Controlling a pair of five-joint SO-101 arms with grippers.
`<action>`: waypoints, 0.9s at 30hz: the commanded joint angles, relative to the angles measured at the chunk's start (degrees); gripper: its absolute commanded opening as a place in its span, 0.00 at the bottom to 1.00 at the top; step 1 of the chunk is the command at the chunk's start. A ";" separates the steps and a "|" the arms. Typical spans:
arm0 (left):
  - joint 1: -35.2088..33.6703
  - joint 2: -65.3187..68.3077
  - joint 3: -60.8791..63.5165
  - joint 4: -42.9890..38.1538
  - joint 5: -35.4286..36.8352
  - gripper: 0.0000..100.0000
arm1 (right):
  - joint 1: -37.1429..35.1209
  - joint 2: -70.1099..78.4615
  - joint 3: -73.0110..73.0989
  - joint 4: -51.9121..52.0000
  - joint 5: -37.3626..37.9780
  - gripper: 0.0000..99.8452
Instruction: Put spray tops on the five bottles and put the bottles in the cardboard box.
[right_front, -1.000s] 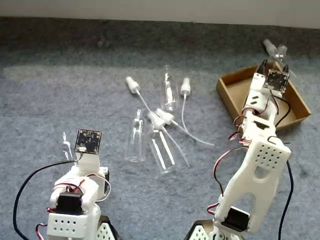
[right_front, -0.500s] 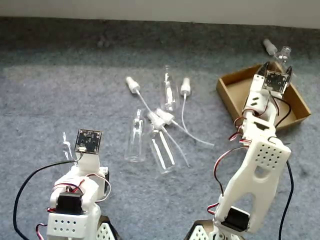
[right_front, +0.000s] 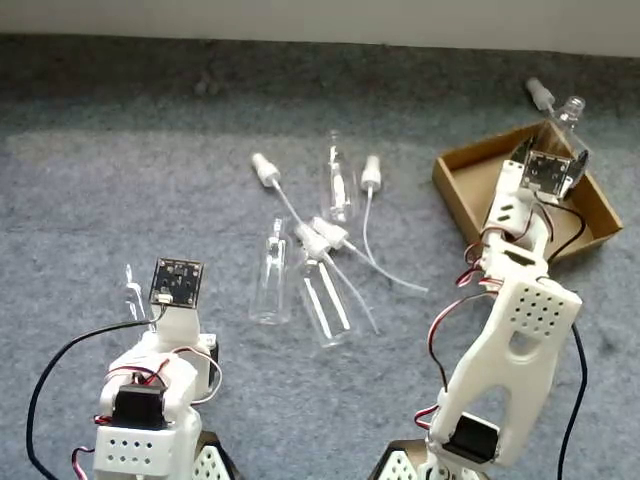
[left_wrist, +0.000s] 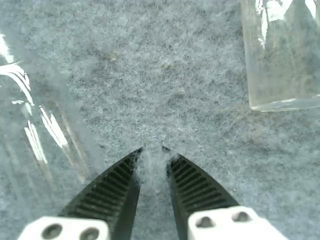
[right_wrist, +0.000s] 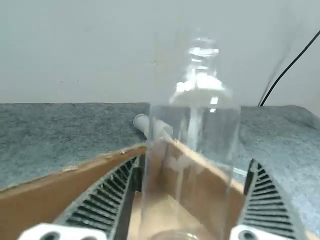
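Note:
My right gripper (right_front: 548, 150) hangs open over the cardboard box (right_front: 470, 180). A clear bottle (right_wrist: 192, 150) without a spray top stands between its fingers at the box's far corner (right_front: 571, 108). One spray top (right_front: 539, 93) lies on the carpet beyond the box. In the middle lie three clear bottles (right_front: 339, 183) (right_front: 271, 272) (right_front: 325, 298) among loose spray tops (right_front: 265, 168) (right_front: 371, 174) (right_front: 328, 236) with long tubes. My left gripper (left_wrist: 152, 150) rests low at the near left, nearly shut on nothing. A small bottle (right_front: 133, 290) lies right beside it (left_wrist: 30, 125).
Grey carpet (right_front: 120, 180) covers the table. A pale wall (right_wrist: 100, 45) rises behind the far edge. The left and far-left carpet is bare. A bottle's base (left_wrist: 280, 55) lies ahead of my left gripper.
My right gripper has opened and drawn back toward me from the bottle, which now stands free at the box's far corner. The left arm has not moved.

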 joint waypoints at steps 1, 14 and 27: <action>0.48 -0.40 1.27 0.09 -0.44 0.01 | 0.04 -1.27 0.04 -0.66 0.44 0.29; 0.40 -0.40 1.27 0.09 -0.44 0.01 | 0.40 -1.45 0.04 -0.66 0.53 0.29; 0.40 -0.40 1.27 0.09 -0.44 0.01 | 0.13 -20.53 14.46 10.07 0.09 0.29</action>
